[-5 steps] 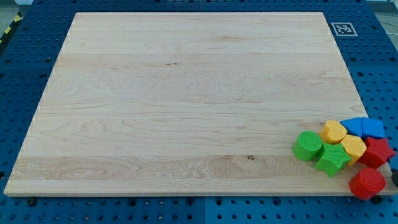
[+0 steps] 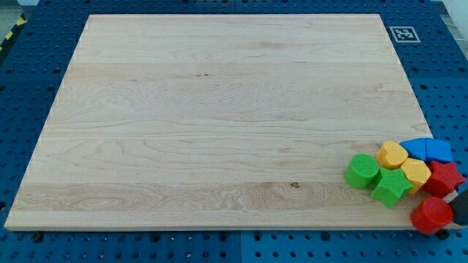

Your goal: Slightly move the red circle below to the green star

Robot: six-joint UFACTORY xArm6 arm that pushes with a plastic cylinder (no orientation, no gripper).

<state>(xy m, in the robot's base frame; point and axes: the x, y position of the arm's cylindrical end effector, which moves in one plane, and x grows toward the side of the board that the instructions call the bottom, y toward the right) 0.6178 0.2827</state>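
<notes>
— So, where is the red circle (image 2: 431, 215)?

— At the board's (image 2: 219, 109) bottom right corner, lowest of all the blocks. It lies below and to the view's right of the green star (image 2: 391, 187), near it but with a strip of bare wood between them.

— And the rest of the cluster?

— They are all packed at the view's right edge. A green round block (image 2: 362, 170) sits just left of the star, touching or nearly so. One yellow block (image 2: 393, 155) is above the star and a second yellow block (image 2: 416, 173) is at the star's upper right, pressed against it. Two blue blocks (image 2: 414, 148) (image 2: 439, 150) lie side by side at the top of the group. A red star (image 2: 443, 178) sits right of the second yellow block, above the red circle.

— What about my tip?

— I cannot tell. There is a dark shape (image 2: 460, 201) at the frame's right edge, just right of the red circle and below the red star. It is too cropped to say whether it is the rod, or whether it touches anything.

— Anything else?

— A black-and-white tag (image 2: 404, 33) at the board's top right corner, and a blue perforated table (image 2: 29, 88) around the board.
</notes>
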